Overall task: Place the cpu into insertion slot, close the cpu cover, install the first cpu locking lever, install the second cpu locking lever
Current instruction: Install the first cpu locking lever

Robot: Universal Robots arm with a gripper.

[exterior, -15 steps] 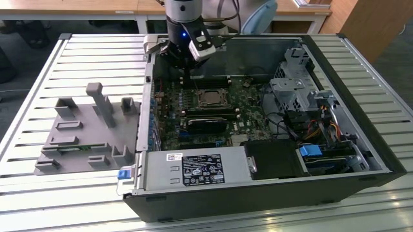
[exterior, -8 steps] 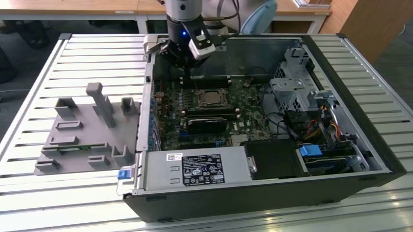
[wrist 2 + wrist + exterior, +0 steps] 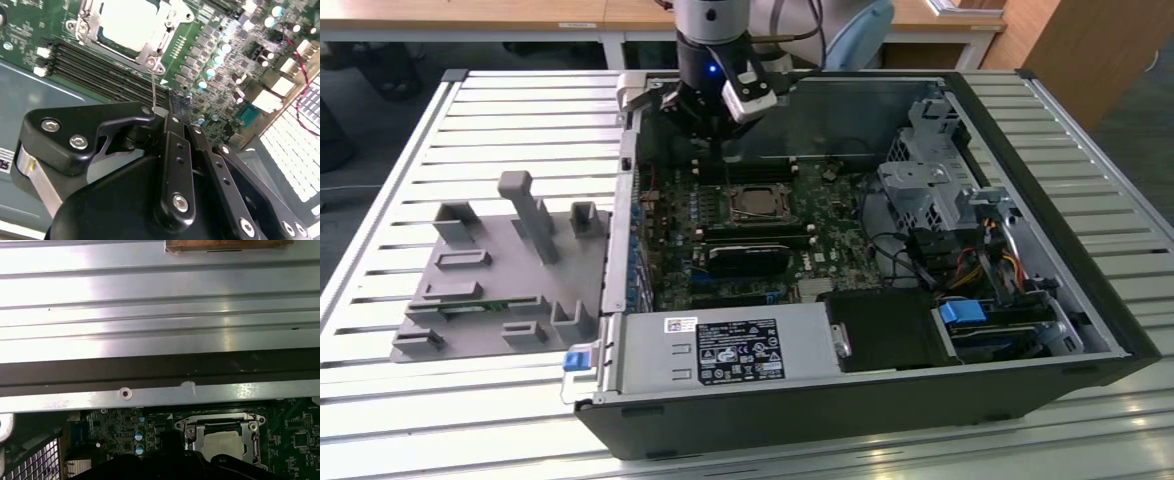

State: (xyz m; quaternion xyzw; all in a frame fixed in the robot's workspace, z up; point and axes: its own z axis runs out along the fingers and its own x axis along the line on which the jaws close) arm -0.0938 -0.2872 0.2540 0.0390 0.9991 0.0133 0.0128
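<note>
Silver-grey cpu (image 3: pixel 754 202) lies flat, face up, in the insertion slot (image 3: pixel 732 204) mid-motherboard (image 3: pixel 847 225), edges square to the board. Cpu cover (image 3: pixel 125 49) is down, framing it. Pincer (image 3: pixel 720 145) hangs at 11 o'clock from the slot in the exterior view, pressed together. Thin locking lever (image 3: pixel 153 85) runs lengthwise from the cover's corner to just beside the pincer; pinched or not, cannot tell.
</note>
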